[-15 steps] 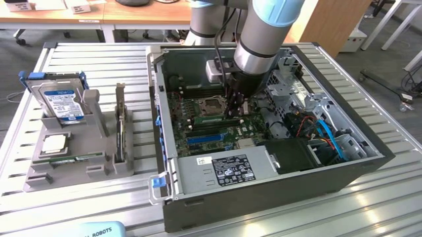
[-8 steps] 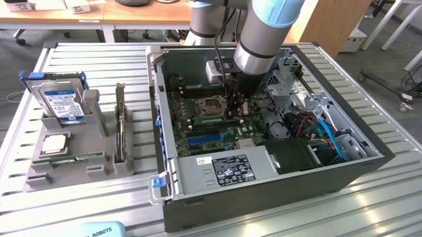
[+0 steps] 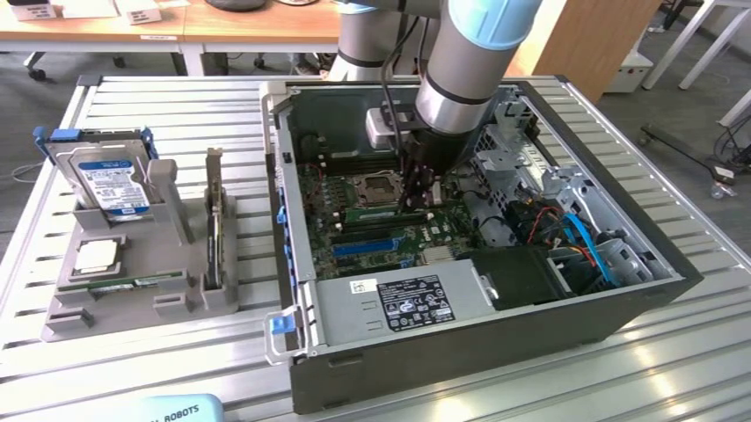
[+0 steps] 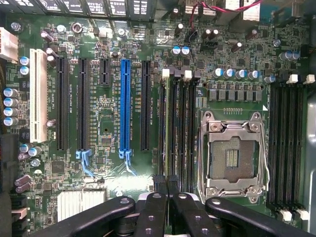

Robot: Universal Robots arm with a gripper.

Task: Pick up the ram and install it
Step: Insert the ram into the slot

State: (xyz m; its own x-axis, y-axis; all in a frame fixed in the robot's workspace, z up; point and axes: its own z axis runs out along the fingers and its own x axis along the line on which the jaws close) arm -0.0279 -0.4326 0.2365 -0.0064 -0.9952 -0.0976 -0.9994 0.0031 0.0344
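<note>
The ram is a thin green stick seated edge-up in a memory slot on the motherboard inside the open computer case. In the wrist view the ram runs as a pale green strip between the black slots beside the processor socket. My gripper reaches down into the case at one end of that stick. Its black fingers are shut, and in the wrist view the gripper has its tips together over the stick's near end. I cannot tell whether the tips touch it.
A grey tray at the exterior view's left holds a blue-labelled hard drive, a silver processor chip, another green stick and an upright dark card. The power supply, drive cage and cables crowd the case.
</note>
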